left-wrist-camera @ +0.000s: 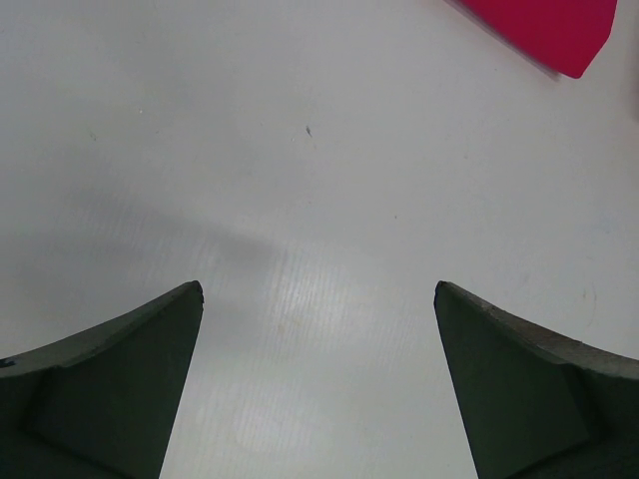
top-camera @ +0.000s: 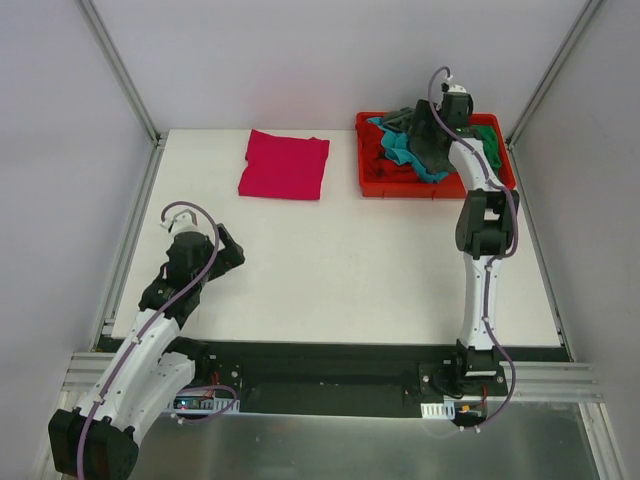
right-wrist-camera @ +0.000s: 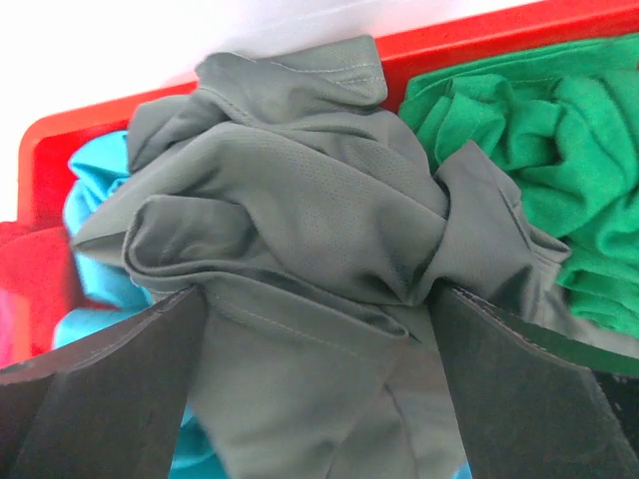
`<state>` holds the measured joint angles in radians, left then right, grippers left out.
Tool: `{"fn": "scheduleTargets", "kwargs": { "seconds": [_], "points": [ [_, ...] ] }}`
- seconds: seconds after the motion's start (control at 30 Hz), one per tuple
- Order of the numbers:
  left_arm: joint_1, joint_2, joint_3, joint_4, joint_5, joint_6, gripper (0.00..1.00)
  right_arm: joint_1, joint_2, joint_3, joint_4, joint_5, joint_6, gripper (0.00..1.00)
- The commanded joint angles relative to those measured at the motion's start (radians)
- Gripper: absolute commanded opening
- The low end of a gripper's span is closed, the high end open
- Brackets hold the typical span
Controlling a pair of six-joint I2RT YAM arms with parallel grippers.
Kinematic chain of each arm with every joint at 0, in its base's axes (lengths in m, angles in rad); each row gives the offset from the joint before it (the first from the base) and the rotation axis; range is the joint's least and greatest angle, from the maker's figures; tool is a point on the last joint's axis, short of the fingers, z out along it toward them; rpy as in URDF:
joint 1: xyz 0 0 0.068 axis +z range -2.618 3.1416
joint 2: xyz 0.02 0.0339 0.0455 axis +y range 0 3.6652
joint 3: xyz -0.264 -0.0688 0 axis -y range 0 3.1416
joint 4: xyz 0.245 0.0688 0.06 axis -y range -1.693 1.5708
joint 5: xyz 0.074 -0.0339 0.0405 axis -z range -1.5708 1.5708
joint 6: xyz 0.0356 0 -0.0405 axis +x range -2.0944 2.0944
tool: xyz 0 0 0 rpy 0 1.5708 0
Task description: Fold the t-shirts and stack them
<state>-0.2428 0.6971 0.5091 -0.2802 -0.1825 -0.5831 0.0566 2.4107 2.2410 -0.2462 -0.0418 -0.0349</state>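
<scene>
A folded magenta-pink t-shirt (top-camera: 285, 165) lies flat at the back centre-left of the table; its corner shows in the left wrist view (left-wrist-camera: 544, 30). A red tray (top-camera: 365, 187) at the back right holds crumpled shirts: grey (right-wrist-camera: 300, 200), teal-blue (right-wrist-camera: 90, 200), green (right-wrist-camera: 539, 130) and red (right-wrist-camera: 30, 269). My right gripper (right-wrist-camera: 319, 294) is down in the tray (top-camera: 428, 120), jaws wide apart with a bunch of the grey shirt (top-camera: 432, 150) between the fingers. My left gripper (top-camera: 232, 250) is open and empty well above bare table (left-wrist-camera: 318, 289) at the near left.
The tray's red wall (right-wrist-camera: 60, 125) stands just behind the pile. Metal frame posts (top-camera: 125, 70) and white walls bound the table on the left, right and back.
</scene>
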Motion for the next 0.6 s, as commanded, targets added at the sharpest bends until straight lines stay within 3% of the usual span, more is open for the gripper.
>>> {"fn": "scheduleTargets", "kwargs": {
  "seconds": [0.0, 0.13, 0.33, 0.57],
  "points": [
    [-0.006, -0.013, 0.039, 0.045, 0.041, 0.034, 0.99, -0.003, 0.076, 0.072, 0.171, 0.0, 0.061, 0.96],
    [-0.006, -0.019, 0.039, 0.069, 0.083, 0.045, 0.99, -0.004, 0.168, 0.166, 0.202, -0.023, 0.134, 0.96],
    [-0.006, -0.041, 0.029, 0.069, 0.08, 0.046, 0.99, -0.004, 0.117, 0.086, 0.242, 0.026, 0.17, 0.66],
    [-0.006, -0.051, 0.025, 0.072, 0.09, 0.04, 0.99, -0.054, -0.039, 0.014, 0.268, 0.071, 0.155, 0.47]
  ]
}}
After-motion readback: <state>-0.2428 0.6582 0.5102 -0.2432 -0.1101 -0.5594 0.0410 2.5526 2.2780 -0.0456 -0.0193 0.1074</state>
